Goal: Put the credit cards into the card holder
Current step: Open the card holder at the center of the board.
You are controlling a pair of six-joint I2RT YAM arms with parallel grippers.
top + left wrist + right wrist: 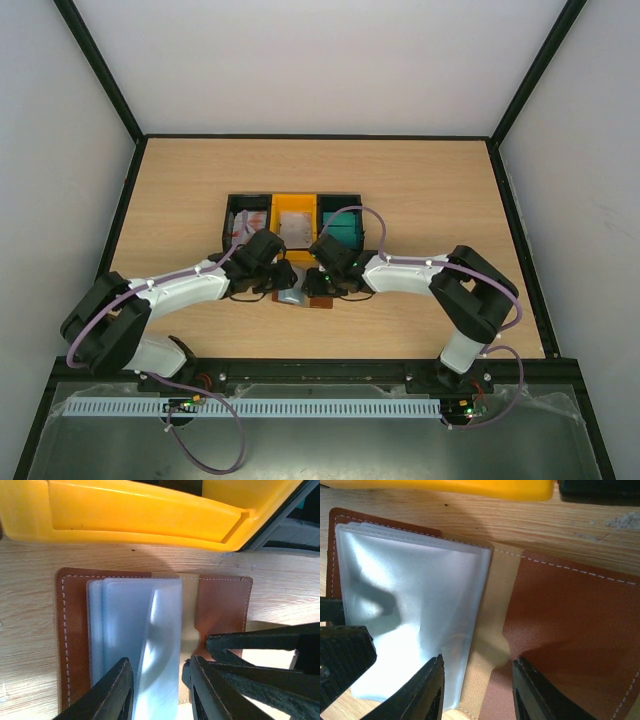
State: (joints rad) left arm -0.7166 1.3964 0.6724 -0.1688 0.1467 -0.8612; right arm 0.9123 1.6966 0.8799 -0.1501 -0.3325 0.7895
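White-and-red cards [245, 222] lie in the left bin [248, 198], well apart from both claws, and none is in the holder yet. They look light, thin and stiff, and probably slick. Lying flat they give little to pinch, so a raised short edge is likely the best place to grip one.

The left claw [159, 660] hangs low over the holder's left half, its jaws about half open. They straddle the inner edge of the clear sleeves [125, 630]. One sleeve leaf seems to rise between them, but whether it is pinched cannot be told, and no card is in this claw.

The holder [72, 630] lies spread open on the table [420, 190], just in front of the yellow bin [125, 510]. Its leather looks soft and floppy, and the sleeves look thin and glossy. A pocket will likely need holding open, and the holder may slide if it is pushed. Its bare right leaf is the firmest place to pin it.

The right claw [477, 660] is also about half open and holds nothing. One finger stands over the sleeves' edge and the other over the right leaf, with the tan spine [492, 610] between them. Whether the tips touch the leather cannot be told.

Teal cards [343, 232] sit in the right bin [330, 197], untouched.
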